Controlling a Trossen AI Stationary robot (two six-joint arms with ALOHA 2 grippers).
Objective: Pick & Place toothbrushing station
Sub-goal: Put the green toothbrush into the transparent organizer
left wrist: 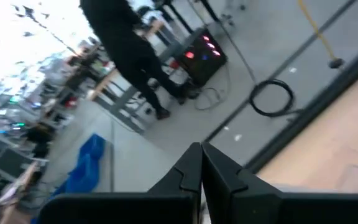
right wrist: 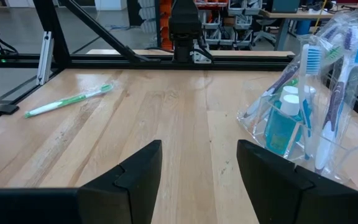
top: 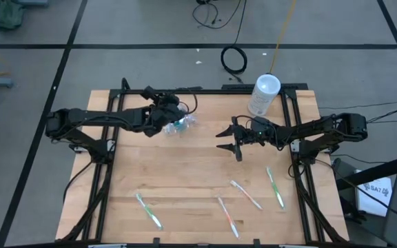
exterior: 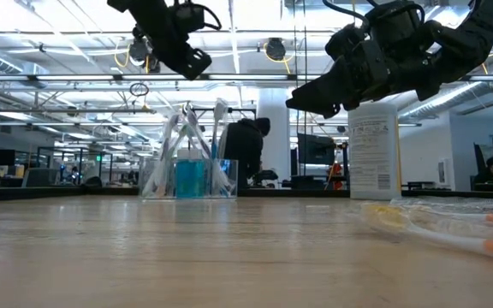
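- High view: The wooden worktop (top: 185,172) carries the clear pouch (top: 180,125) at about 11 o'clock from its centre. The left tool (top: 165,109) sits directly over the pouch. The right tool (top: 229,140) hangs near the centre, slightly toward 1 o'clock, fingers spread and empty. Four loose toothbrushes lie along the near half: one at 7 o'clock (top: 147,211), one at 6 o'clock (top: 227,216), two toward 5 o'clock (top: 246,195) (top: 275,187). A whitish canister (top: 263,95) stands at the 1 o'clock corner.
- Low view: The pouch (exterior: 188,162) stands upright on the worktop, holding toothbrushes and a teal tube (exterior: 190,177). Both tools hang above the surface, clear of it; the left tool (exterior: 197,63) is over the pouch without touching it.
- Left wrist view: The left tool (left wrist: 201,163) has its fingers pressed together with nothing between them.
- Right wrist view: The right tool (right wrist: 199,163) stands wide apart and empty. The pouch (right wrist: 309,99) is well beyond the fingers, off to the right. A green toothbrush (right wrist: 69,101) lies well apart.
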